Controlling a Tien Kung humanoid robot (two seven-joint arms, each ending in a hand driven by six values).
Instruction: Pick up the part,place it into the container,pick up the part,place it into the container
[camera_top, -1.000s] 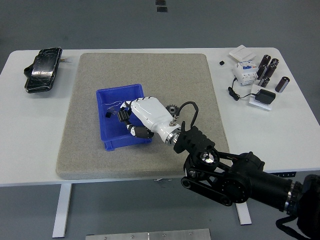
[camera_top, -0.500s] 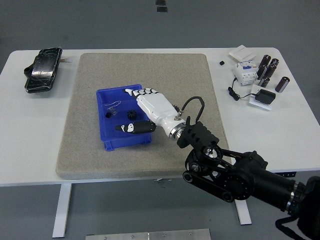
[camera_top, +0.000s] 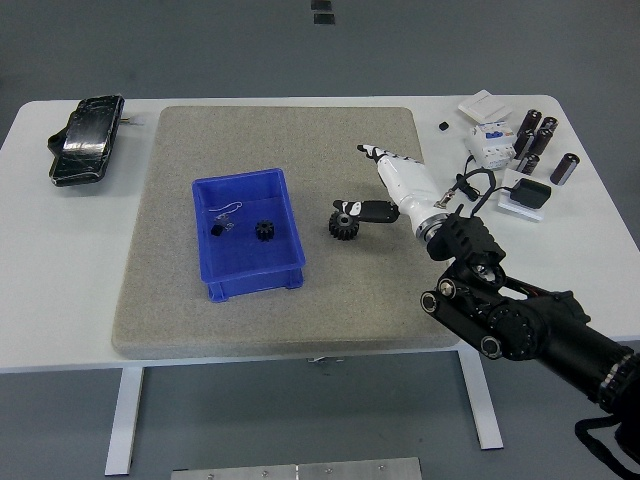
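A black gear (camera_top: 343, 223) lies on the grey mat (camera_top: 280, 140), just right of the blue container (camera_top: 205, 205), apart from it. A second gear (camera_top: 264, 231) sits inside the container, beside a small black piece with a wire (camera_top: 222, 224). The right hand (camera_top: 392, 185), white with black joints, reaches in from the lower right; its fingers are spread and hold nothing, the thumb tip just above the mat gear. One black pouch (camera_top: 82, 140) rests at the bench's (camera_top: 40, 290) left. At far right stand six dark cylinders (camera_top: 538, 143) and a white breaker (camera_top: 490, 143); no writing is legible.
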